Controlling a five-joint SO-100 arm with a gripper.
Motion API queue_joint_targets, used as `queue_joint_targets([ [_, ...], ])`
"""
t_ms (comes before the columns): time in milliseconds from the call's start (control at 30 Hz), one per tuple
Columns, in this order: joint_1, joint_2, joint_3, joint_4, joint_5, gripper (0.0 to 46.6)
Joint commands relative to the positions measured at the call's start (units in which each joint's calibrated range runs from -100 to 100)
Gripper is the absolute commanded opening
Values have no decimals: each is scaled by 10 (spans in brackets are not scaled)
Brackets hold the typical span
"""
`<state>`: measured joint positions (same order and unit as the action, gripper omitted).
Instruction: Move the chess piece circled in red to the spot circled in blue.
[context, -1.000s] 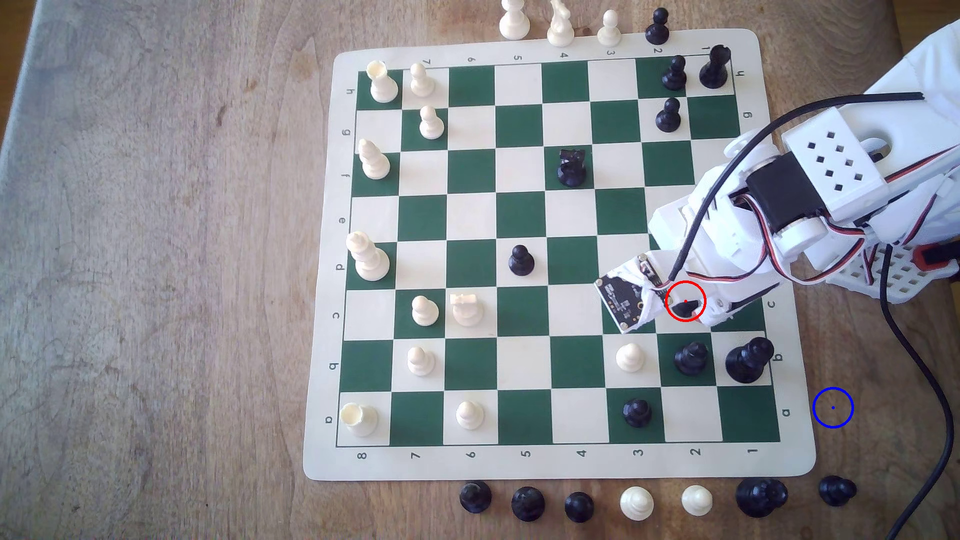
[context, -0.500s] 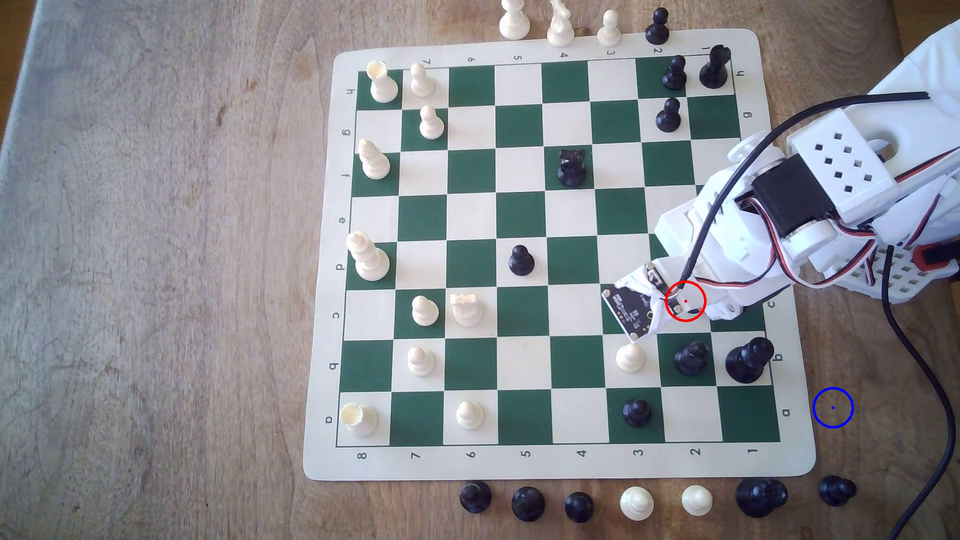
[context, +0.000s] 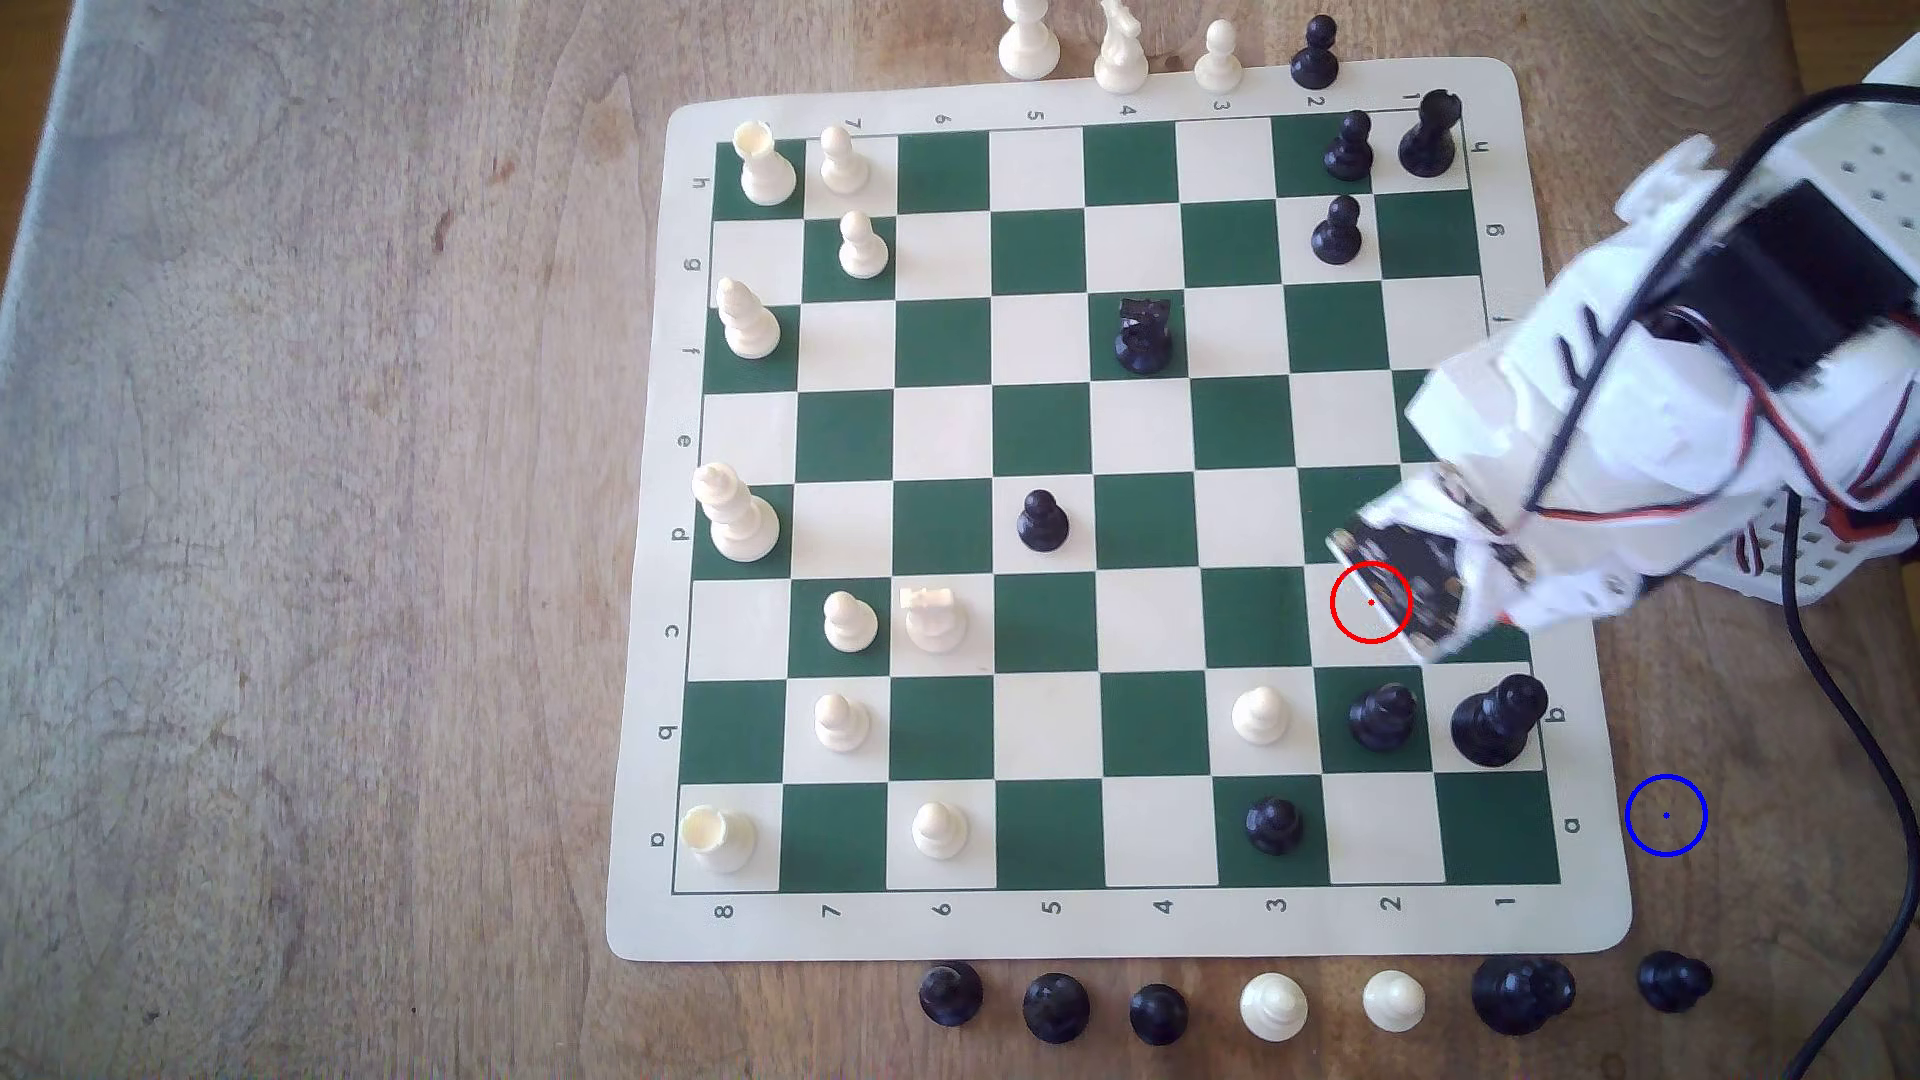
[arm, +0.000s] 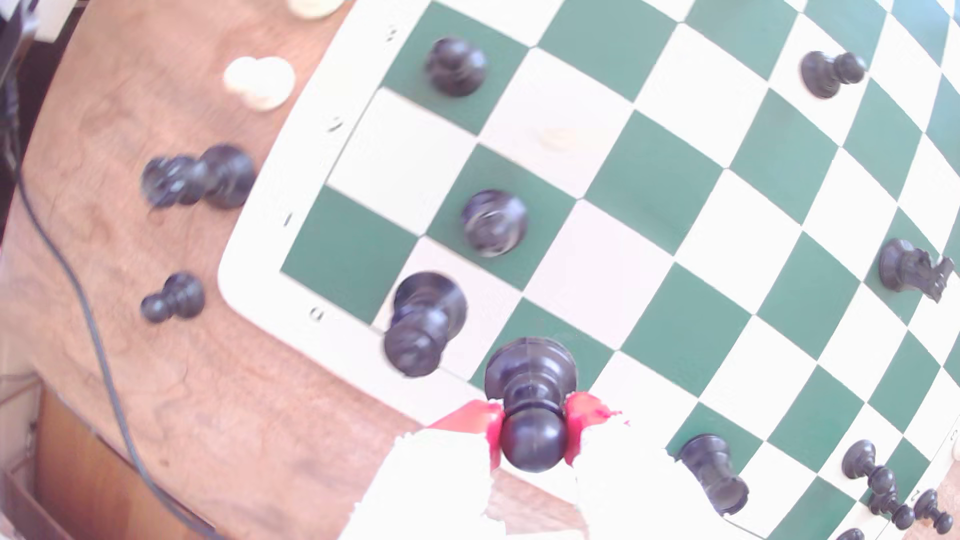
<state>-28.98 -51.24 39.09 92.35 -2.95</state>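
In the wrist view my gripper (arm: 532, 418) is shut on the chess piece (arm: 531, 394), a glossy black pawn. The red-tipped fingers (arm: 475, 418) clamp just above its ball head, and its base hangs over the board's edge squares. In the exterior view my arm (context: 1621, 415) leans over the board's right edge and its wrist camera board (context: 1403, 582) hides the pawn. The red ring (context: 1371, 602) now encloses the edge of my dark wrist camera board. The spot (context: 1665, 815), a blue ring on brown wood, lies off the board's lower right corner, below and right of the wrist.
Two taller black pieces (context: 1382, 717) (context: 1496, 722) stand between the wrist and the spot, with a white pawn (context: 1259, 714) and a black pawn (context: 1273, 826) nearby. Captured pieces line the near edge; a black pawn (context: 1673, 979) lies below the spot. A black cable (context: 1849, 727) runs beside it.
The arm has swung toward the exterior view's right and risen, carrying the pawn off the red-ringed square.
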Motion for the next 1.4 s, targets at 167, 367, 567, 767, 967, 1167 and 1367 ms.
queue_joint_targets([
  [167, -181, -24, 3, 10, -44, 15],
  [367, -230, 4, 2, -18, -53, 16],
  [567, -293, 63, 1, -57, -53, 15],
  [767, -313, 99, 35, -118, -51, 15],
  [967, -320, 141, 77, -187, -50, 15],
  [1167, -321, 168, 101, -212, -51, 14],
  [1367, -325, 175, 140, -227, -54, 14],
])
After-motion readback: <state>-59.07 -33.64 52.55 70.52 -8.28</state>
